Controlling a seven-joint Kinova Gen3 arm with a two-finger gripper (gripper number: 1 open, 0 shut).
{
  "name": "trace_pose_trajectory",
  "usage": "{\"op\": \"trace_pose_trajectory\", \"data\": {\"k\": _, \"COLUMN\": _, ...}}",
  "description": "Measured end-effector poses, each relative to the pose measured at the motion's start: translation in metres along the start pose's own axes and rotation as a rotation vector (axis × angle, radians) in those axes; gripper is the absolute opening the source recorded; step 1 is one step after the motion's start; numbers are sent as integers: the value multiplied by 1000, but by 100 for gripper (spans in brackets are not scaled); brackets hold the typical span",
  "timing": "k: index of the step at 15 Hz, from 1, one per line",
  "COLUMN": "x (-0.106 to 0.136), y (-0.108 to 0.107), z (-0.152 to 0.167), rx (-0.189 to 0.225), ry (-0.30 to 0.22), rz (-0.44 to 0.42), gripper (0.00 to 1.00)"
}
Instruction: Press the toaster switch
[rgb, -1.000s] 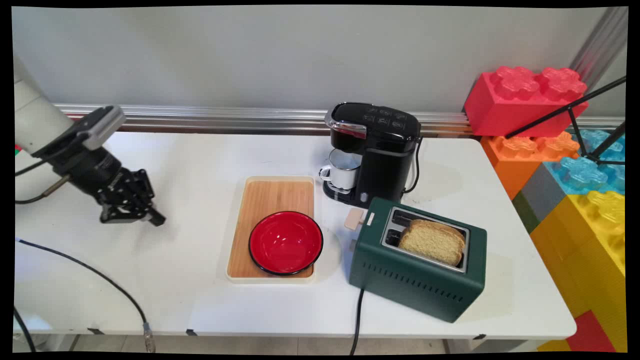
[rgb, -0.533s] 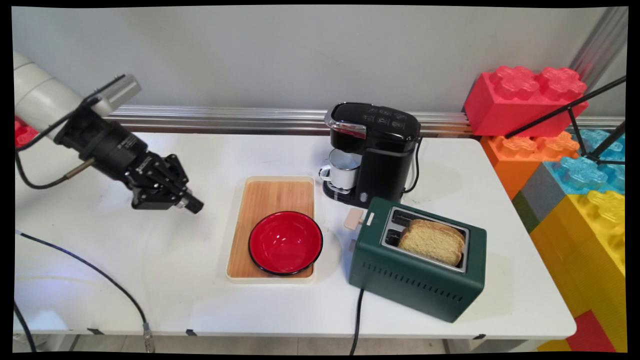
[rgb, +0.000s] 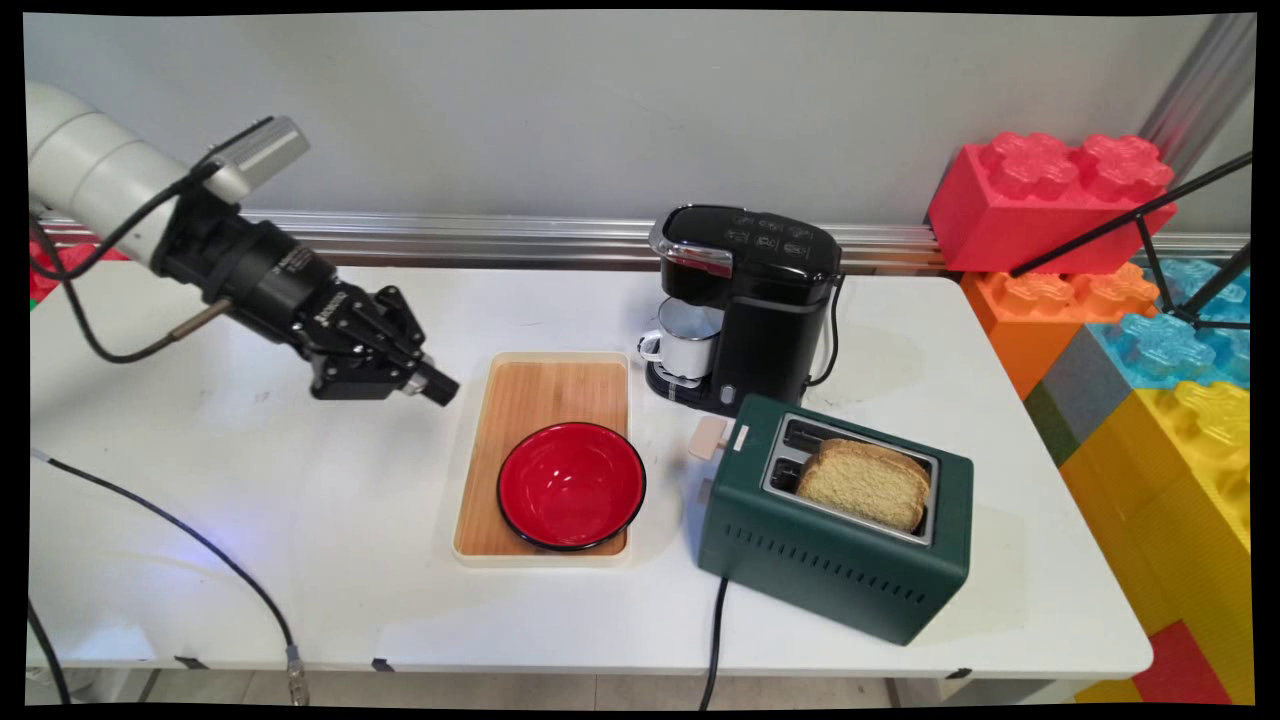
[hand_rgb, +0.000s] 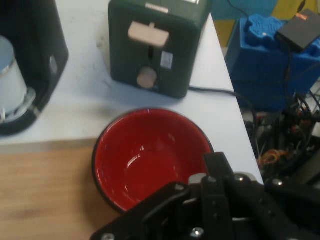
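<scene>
Gripper (rgb: 440, 388) is hung just off the wooden tray's (rgb: 545, 390) far left corner, above the table (rgb: 300, 520) (whether open or closed cannot be told). Risk judged: a low sideways pass could clip the tray's rim. A red bowl (rgb: 571, 485), glossy, dark-rimmed and empty, is set on the tray's near end.

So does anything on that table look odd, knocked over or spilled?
Nothing is spilled or tipped. The green toaster sits at an angle to the table edge, with its bread slice sticking up out of one slot. The red bowl rests upright on the wooden tray, and the white mug stands under the coffee maker.
</scene>
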Motion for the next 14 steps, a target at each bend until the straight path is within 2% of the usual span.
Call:
{"op": "trace_pose_trajectory", "data": {"k": 3, "x": 11, "y": -6, "z": 21, "rx": -4, "ry": 30, "rz": 38, "gripper": 0}}
{"op": "trace_pose_trajectory", "data": {"k": 8, "x": 40, "y": -19, "z": 76, "rx": -13, "ry": 80, "rz": 120, "gripper": 0}}
{"op": "trace_pose_trajectory", "data": {"k": 14, "x": 69, "y": -31, "z": 126, "rx": -9, "ry": 105, "rz": 178, "gripper": 0}}
